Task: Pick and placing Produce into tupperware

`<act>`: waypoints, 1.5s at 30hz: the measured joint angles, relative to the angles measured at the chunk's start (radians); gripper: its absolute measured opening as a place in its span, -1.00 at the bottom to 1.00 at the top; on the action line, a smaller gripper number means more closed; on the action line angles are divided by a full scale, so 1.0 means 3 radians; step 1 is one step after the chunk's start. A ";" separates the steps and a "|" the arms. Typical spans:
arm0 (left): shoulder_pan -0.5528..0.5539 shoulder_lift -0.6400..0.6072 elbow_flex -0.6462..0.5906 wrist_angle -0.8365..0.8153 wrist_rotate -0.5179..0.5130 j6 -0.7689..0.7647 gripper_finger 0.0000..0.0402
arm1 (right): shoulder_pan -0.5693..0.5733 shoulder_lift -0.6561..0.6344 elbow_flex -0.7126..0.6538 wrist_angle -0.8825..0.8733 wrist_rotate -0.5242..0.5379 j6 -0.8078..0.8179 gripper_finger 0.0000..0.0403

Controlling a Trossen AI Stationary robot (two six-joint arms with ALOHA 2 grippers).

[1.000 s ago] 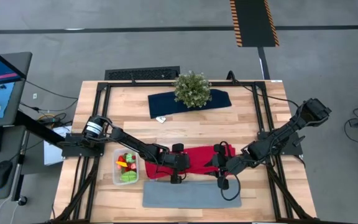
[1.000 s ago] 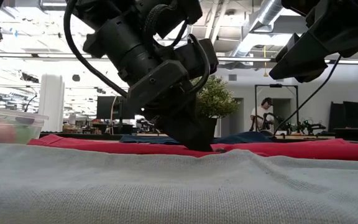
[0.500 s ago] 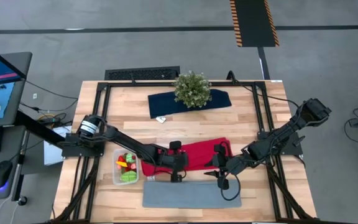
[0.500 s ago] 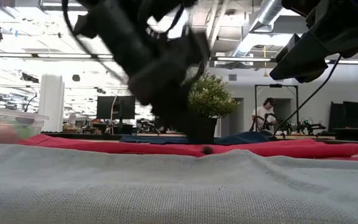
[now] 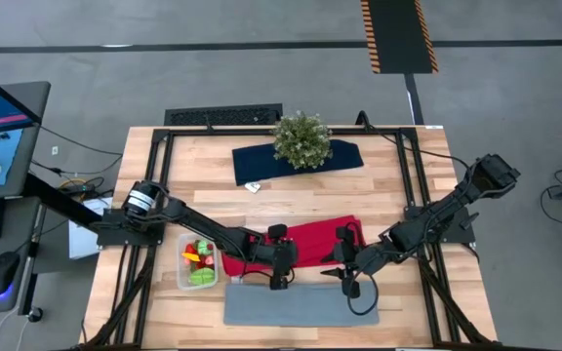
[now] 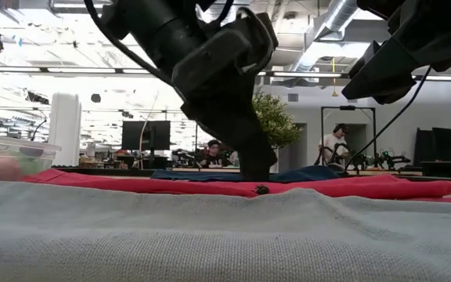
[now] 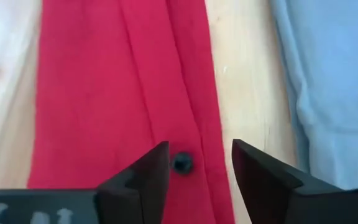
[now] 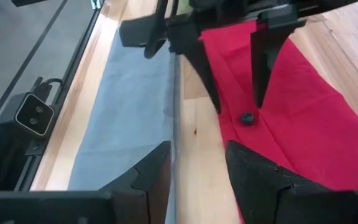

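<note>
The left gripper stands open over the red cloth near the table's front edge, a dark berry lying loose between its fingers. The right gripper hangs open and empty nearby. The clear container, holding produce, sits towards the left edge, its contents blurred.

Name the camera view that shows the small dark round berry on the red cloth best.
The left wrist view: the small dark round berry lies close, between that gripper's open fingers. The right wrist view shows it farther off, the low view as a speck; the high view hides it.
</note>
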State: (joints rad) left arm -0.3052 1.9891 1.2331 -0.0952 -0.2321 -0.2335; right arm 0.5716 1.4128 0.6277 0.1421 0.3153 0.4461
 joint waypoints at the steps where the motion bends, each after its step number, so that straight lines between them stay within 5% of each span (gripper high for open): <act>1: 0.0004 0.0012 -0.0003 -0.0004 0.0002 0.0003 -0.16 | 0.0000 0.0000 0.0000 0.0000 0.0000 0.0000 -0.13; 31: 0.0043 0.0195 -0.0023 0.0108 0.0135 0.0026 -0.34 | 0.0019 0.0000 -0.0001 -0.0007 0.0001 0.0006 -0.13; 45: 0.0041 0.0195 -0.0024 0.0147 0.0144 0.0129 -0.98 | 0.0019 0.0000 -0.0001 -0.0006 0.0001 0.0005 -0.13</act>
State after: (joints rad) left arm -0.2928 2.0476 1.2259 -0.0512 -0.1889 -0.1949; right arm 0.5774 1.4128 0.6273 0.1402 0.3157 0.4477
